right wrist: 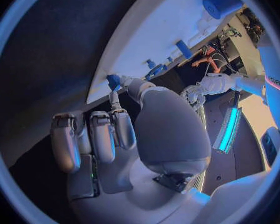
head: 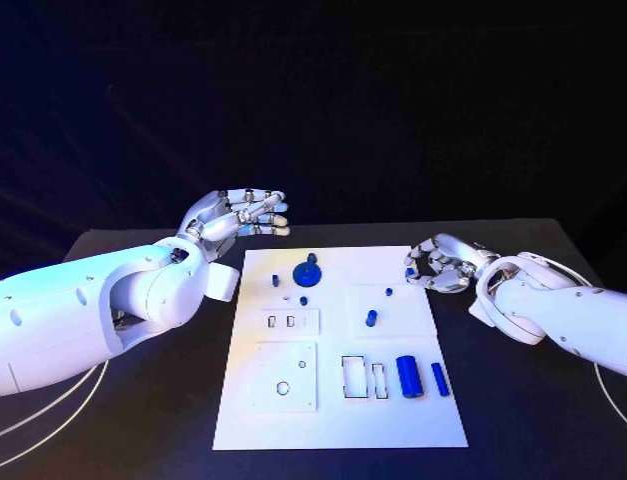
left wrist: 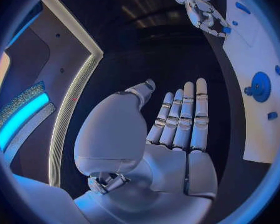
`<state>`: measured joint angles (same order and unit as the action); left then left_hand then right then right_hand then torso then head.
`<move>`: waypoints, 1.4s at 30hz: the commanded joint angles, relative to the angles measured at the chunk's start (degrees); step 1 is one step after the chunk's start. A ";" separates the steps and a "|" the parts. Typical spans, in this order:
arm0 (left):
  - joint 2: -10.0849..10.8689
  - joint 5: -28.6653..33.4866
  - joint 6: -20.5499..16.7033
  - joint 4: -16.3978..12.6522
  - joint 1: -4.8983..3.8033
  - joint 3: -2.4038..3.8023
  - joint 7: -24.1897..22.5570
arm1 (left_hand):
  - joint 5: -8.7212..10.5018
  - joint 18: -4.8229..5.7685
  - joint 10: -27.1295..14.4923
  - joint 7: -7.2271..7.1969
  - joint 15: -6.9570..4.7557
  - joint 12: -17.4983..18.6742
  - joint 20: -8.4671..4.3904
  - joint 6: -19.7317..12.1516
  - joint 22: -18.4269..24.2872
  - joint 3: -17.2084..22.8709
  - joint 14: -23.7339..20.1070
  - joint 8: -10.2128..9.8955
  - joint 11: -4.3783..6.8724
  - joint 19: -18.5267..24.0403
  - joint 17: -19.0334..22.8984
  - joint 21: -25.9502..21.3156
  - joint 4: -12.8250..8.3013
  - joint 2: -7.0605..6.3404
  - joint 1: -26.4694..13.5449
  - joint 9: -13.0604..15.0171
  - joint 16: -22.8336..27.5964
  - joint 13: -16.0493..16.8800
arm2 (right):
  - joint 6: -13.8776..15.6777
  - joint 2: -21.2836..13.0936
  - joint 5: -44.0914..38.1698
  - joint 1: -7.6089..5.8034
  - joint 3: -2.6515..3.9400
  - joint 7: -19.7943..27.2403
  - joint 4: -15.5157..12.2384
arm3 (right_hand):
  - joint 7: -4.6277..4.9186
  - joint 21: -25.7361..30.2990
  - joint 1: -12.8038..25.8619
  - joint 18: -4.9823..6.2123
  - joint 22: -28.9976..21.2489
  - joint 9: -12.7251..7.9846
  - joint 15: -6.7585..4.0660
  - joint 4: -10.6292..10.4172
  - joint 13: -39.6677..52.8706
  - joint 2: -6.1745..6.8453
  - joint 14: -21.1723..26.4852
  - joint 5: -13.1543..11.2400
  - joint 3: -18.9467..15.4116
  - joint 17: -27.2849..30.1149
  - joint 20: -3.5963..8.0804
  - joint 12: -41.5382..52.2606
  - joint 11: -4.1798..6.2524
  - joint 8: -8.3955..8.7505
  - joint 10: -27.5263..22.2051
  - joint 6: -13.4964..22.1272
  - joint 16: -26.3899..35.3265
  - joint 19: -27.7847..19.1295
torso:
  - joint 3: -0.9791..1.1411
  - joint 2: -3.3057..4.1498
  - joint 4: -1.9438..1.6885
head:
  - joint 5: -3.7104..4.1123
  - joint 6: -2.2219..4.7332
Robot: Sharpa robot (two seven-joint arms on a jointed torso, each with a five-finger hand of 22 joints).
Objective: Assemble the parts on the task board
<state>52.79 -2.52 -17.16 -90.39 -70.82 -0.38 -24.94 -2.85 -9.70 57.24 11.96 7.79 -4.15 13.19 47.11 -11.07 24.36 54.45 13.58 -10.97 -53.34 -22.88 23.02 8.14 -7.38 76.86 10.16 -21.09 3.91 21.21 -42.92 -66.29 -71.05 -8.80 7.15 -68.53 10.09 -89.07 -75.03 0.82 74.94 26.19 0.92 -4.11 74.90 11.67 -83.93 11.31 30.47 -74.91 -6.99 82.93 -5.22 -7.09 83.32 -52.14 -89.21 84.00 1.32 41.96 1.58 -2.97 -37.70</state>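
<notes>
Board: white rectangular task board [head: 400,420] laid mid-desk, small blue plastic parts scattered on it.
Right hand [head: 439,263]: a small blue peg [right wrist: 113,80] is pinched at the board's 2 o'clock edge.
Left hand [head: 238,215]: fingers [left wrist: 184,117] held straight together, empty, at 11 o'clock.
Handling: the peg is judged light, stiff, slippery; best pinched mid-length.

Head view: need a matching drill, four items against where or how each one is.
1 left hand
2 right hand
3 gear
4 thick cylinder

a lying near the board's near right corner
b open, off its far left corner
c pinching a small blue piece at its right edge
d on its far half

Pairs: 1-b, 2-c, 3-d, 4-a
</notes>
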 commanded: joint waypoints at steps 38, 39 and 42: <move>-0.03 0.20 1.11 0.04 -0.02 0.04 -0.37 | -0.19 -0.47 -0.58 2.31 0.04 0.19 -0.04 -0.52 -0.18 0.16 -0.43 -0.30 -0.01 0.57 -0.25 0.43 0.00 0.08 -0.29 0.10 -0.34 0.08 | -1.54 0.98 -0.84 0.55 -0.02 -0.54 1.61 | -0.84 -0.28 0.46 -0.62 14.56 0.65 -0.36 0.28 8.54 -1.26 -5.81 -1.02 0.85 -14.02 0.15 0.51 0.68 -1.62 0.45 -2.55 -0.36 5.46 | 0.08 0.00 0.00 | -0.06 -0.21; -0.03 0.20 1.11 0.04 -0.02 0.04 -0.37 | -0.19 -0.47 -0.58 2.31 0.04 0.19 -0.04 -0.52 -0.18 0.16 -0.43 -0.30 -0.01 0.57 -0.25 0.43 0.00 0.08 -0.29 0.10 -0.34 0.08 | -1.35 0.98 -0.83 0.56 -0.02 -0.50 1.61 | -0.90 -0.35 0.51 -0.64 14.61 0.70 -0.40 0.28 8.58 -1.33 -5.81 -1.01 0.86 -13.99 0.18 0.54 0.73 -1.71 0.49 -2.67 -0.35 5.52 | 0.09 -0.01 0.01 | -0.05 -0.23; -0.02 0.20 1.11 0.04 -0.02 0.04 -0.36 | -0.19 -0.47 -0.58 2.31 0.04 0.19 -0.04 -0.52 -0.18 0.16 -0.43 -0.30 -0.01 0.57 -0.25 0.43 0.00 0.08 -0.29 0.10 -0.34 0.08 | -0.36 0.95 -0.55 0.57 -0.02 -0.34 1.49 | -1.20 -0.48 0.75 -0.68 14.72 0.93 -0.62 0.26 8.70 -1.61 -5.82 -0.93 0.88 -14.03 0.35 0.67 0.98 -2.19 0.64 -3.26 -0.37 5.63 | 0.08 0.00 0.07 | -0.07 -0.26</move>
<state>52.83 -2.52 -17.02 -90.27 -70.81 -0.38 -24.89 -2.85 -9.71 57.24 11.96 7.79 -4.15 12.98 47.11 -11.18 24.36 54.46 13.58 -10.97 -53.13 -23.06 23.24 8.14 -7.38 76.86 10.19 -21.06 3.92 20.62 -41.98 -66.44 -70.59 -8.78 6.50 -66.92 8.84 -89.30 -74.42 0.82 74.91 27.05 0.70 -3.79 74.93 10.62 -84.14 10.51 31.10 -74.95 -6.99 83.40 -4.49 -8.89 84.04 -55.05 -89.21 84.00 1.40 41.95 1.59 -3.01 -37.92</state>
